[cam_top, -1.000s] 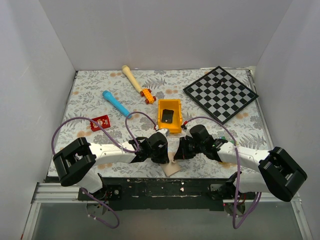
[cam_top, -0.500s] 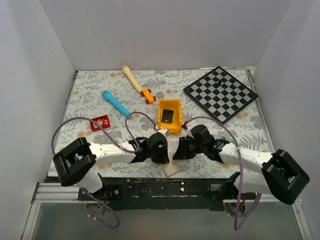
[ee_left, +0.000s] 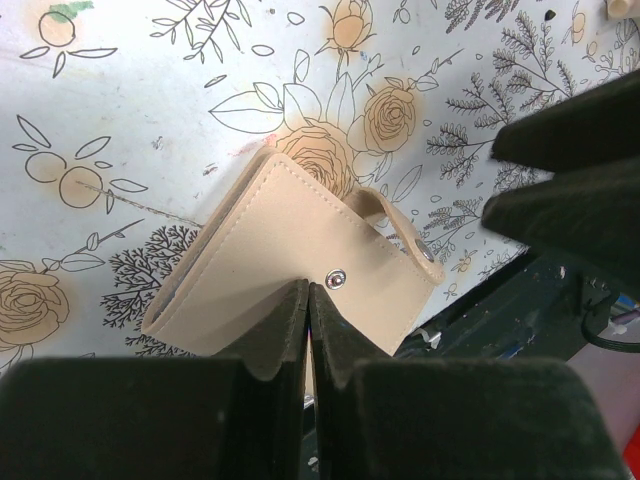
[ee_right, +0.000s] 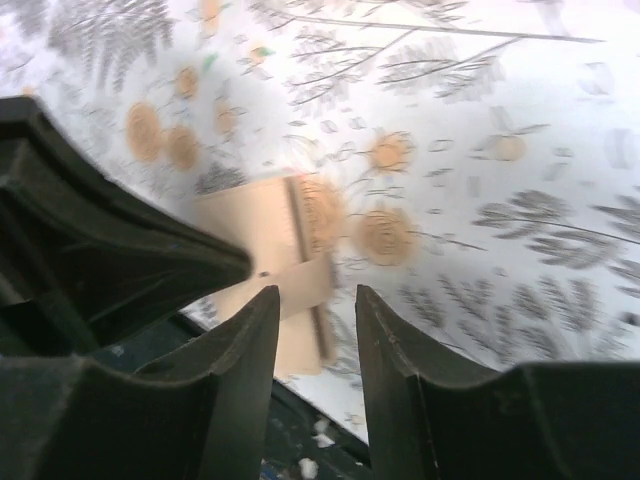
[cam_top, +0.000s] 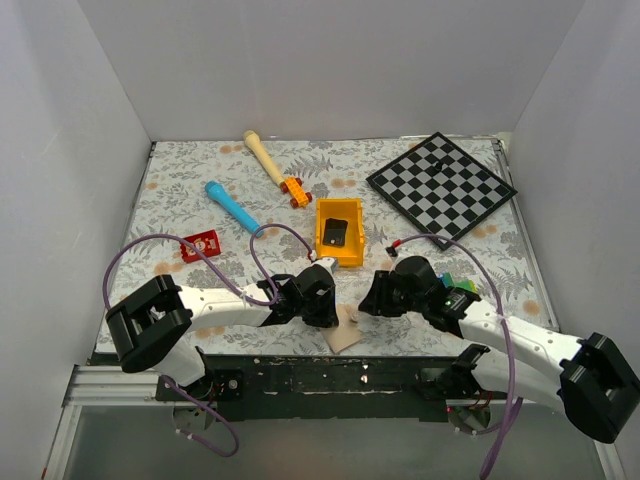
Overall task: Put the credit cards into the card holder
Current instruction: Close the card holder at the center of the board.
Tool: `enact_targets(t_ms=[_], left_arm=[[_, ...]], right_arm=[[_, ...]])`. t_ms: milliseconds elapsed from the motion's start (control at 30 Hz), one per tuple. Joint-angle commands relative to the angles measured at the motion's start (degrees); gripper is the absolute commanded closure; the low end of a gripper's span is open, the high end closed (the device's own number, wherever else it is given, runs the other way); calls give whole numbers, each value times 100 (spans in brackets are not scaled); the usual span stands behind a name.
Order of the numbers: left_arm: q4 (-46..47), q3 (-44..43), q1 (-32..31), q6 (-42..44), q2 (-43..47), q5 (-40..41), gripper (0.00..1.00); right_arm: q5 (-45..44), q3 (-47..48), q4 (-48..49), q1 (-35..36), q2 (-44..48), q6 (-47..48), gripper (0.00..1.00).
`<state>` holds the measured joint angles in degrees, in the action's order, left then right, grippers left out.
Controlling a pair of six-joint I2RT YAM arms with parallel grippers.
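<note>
On the overhead feed I see both arms reaching inward over the near edge of the floral-print table cover (cam_top: 180, 190). They meet at the tan-beige folding card holder (cam_top: 346, 328) with its snap-button tab. It lies at the very front of the cover, with one corner jutting toward the black base rail.

The left claw (cam_top: 322, 300) is down on it. Through the left wrist camera, its two black fingers (ee_left: 265, 345) are pressed together to a bare sliver. They are pressed down on the middle of the card holder's top flap, just beside the round metal snap stud (ee_left: 337, 279). That flap stands a little off the lower half, so the fold gapes slightly. The tab (ee_left: 405, 235) curls over the far right end.

The right claw (cam_top: 372, 298) sits just to the right of the card holder. In the right wrist view its jaws stand narrowly apart with nothing between them. The card holder shows blurred on the cloth beyond the tips, and I cannot tell whether they touch it.

The red card (cam_top: 201, 244) with white markings lies flat on the cover, well apart to the left, beyond the left arm's purple cable.

A yellow-orange plastic bin (cam_top: 352, 250) stands just beyond the two claws, with something dark inside. A black-and-white chessboard (cam_top: 441, 187) lies at the far right.
</note>
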<state>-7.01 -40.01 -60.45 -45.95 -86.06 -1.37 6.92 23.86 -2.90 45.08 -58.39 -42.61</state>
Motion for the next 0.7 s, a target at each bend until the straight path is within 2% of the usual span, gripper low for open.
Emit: enact_targets(t_ms=[0,133,200,233,333,533,633,667], left_arm=[[-38,81,-37,16,-51,-30,98],[-46,55,-37,34,-77,-39,98],[-64,63,-37,51,-51,-22,98],[-82,55,-29,43,-51,-4,98],[-126,55,-37,25,-7,40,98],[-161,72,-37,-19,2,57,98],[-170,81,-37,-10,10,49,98],[-161,98,-29,-10,19,49,98]], right_arm=[[-1560,591,-1385,18,302,251,53],[-2718,1497,-2933,18,-57,421,28],[-3343,1683,-3339,10,-146,87,8],[-3416,1649,-3279,18,-138,78,2],[-3004,1307,-2472,10,82,412,2],[-2582,1104,-2391,10,310,113,3],[-2223,981,-2304,9,433,130,12],[-2056,902,-2190,10,477,165,19]])
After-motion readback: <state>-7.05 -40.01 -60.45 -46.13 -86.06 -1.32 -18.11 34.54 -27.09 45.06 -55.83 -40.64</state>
